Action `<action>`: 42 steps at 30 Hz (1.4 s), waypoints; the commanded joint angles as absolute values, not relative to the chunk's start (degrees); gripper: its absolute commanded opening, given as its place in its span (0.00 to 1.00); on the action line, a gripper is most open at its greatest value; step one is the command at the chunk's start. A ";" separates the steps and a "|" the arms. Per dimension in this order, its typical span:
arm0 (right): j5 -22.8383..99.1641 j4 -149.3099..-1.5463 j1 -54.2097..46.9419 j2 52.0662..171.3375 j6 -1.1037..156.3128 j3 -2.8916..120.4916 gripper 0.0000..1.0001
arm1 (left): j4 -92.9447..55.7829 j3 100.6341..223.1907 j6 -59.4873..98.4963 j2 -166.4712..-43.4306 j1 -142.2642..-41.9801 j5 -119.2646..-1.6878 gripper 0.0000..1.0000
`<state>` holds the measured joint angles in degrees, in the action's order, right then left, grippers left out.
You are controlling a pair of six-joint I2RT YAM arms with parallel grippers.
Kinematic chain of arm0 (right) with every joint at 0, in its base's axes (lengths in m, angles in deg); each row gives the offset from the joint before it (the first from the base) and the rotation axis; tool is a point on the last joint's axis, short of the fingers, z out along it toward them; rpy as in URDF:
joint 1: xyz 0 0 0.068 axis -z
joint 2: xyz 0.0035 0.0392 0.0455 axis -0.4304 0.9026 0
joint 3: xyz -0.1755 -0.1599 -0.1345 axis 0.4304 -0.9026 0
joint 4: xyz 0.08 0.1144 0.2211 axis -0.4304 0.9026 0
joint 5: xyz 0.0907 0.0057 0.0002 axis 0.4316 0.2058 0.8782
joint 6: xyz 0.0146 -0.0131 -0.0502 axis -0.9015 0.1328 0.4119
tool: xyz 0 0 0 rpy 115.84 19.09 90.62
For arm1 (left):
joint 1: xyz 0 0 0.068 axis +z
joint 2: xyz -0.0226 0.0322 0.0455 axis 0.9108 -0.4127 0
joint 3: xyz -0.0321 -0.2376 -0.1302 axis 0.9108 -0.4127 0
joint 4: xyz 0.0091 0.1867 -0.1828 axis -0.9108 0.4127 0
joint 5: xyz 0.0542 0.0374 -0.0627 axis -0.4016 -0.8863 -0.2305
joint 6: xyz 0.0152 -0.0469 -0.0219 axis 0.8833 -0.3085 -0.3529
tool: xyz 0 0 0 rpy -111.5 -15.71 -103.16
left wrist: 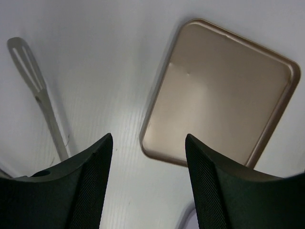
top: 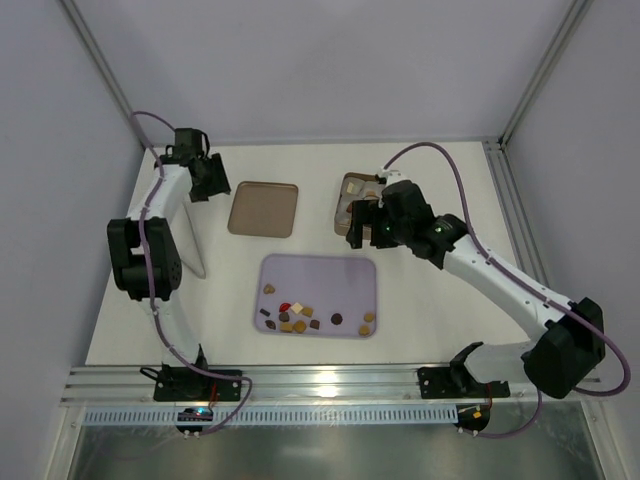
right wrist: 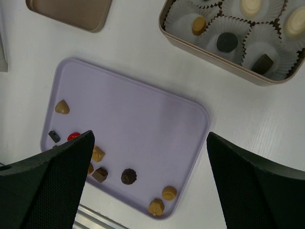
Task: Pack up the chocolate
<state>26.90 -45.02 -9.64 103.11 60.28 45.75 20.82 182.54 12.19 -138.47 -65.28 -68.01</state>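
Note:
Several chocolate pieces (top: 300, 318) lie along the near side of a lavender tray (top: 320, 270). The right wrist view shows them on the tray (right wrist: 133, 114): a red one (right wrist: 73, 137), a dark fluted one (right wrist: 128, 176), tan ones (right wrist: 156, 207). A tan box (right wrist: 209, 51) with white cup liners holds several pieces, among them a dark one (right wrist: 227, 41). My right gripper (top: 362, 225) (right wrist: 150, 143) is open and empty, above the gap between box and tray. My left gripper (top: 205, 180) (left wrist: 148, 143) is open and empty beside the brown lid (left wrist: 219, 90).
The flat brown lid (top: 263, 208) lies left of the box (top: 350, 188). A slotted metal utensil (left wrist: 40, 100) lies on the white table at the far left. A metal rail (top: 300, 385) runs along the near edge. Walls enclose the table.

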 commanded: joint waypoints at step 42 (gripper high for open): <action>42.74 -53.44 -9.93 157.18 60.25 89.95 1.00 | 16.22 186.95 10.61 -153.91 -65.10 -53.64 0.00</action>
